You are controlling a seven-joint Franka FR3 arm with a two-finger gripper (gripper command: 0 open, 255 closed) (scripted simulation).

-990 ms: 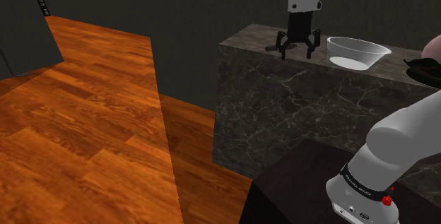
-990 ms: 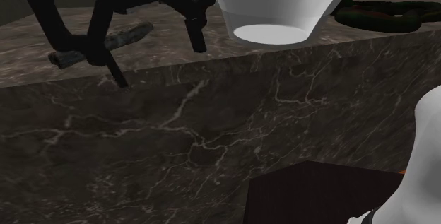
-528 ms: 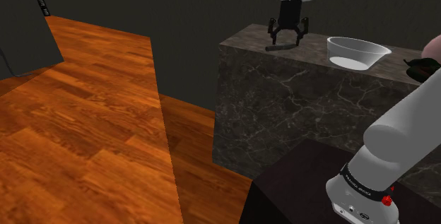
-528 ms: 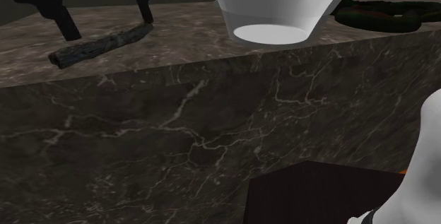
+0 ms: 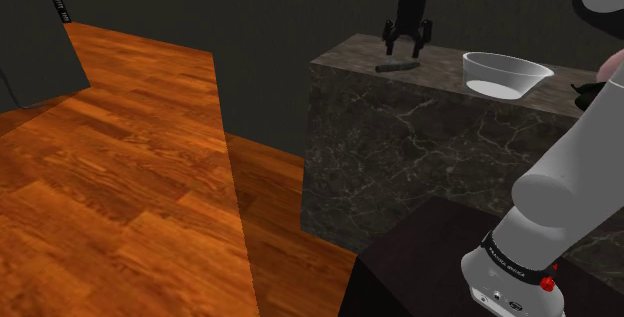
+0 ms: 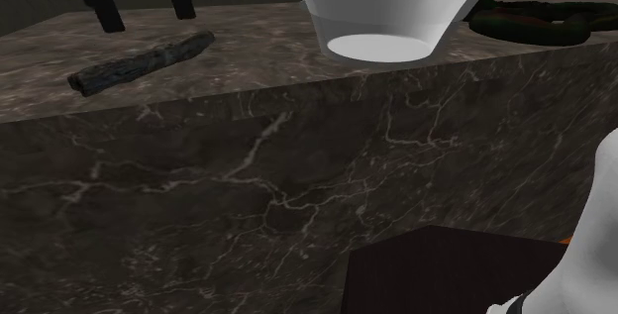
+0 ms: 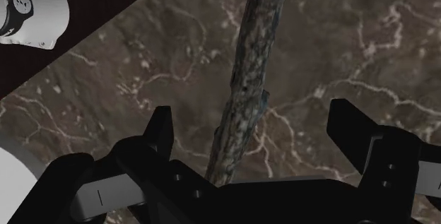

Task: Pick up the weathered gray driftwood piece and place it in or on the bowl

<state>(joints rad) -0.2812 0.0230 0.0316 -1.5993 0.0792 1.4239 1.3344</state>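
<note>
In the shoulder view, the black two-finger end effector hangs just above the thin, rough, grey driftwood stick. The stick lies flat on the dark stone bench with pale veins, close to the bench's edge at the shoulder view's left. The clear, round, wide bowl sits on the same bench, off to the shoulder view's right and well apart from the stick.

In the second exterior view, the driftwood stick is long and skinny, with dark, cracked bark. Its long side runs from the low left up toward the bowl, which has smooth, see-through walls and a pale bottom. The end effector hangs over the stick and does not touch it.

In the wrist view, the two black fingers stand wide apart and hold nothing. The driftwood stick runs right through the gap between them. Its long side crosses the line from one finger to the other. The bark looks bumpy, with a little knob on one side. I think the end effector only needs to go straight down and squeeze the stick's thin sides.
</note>
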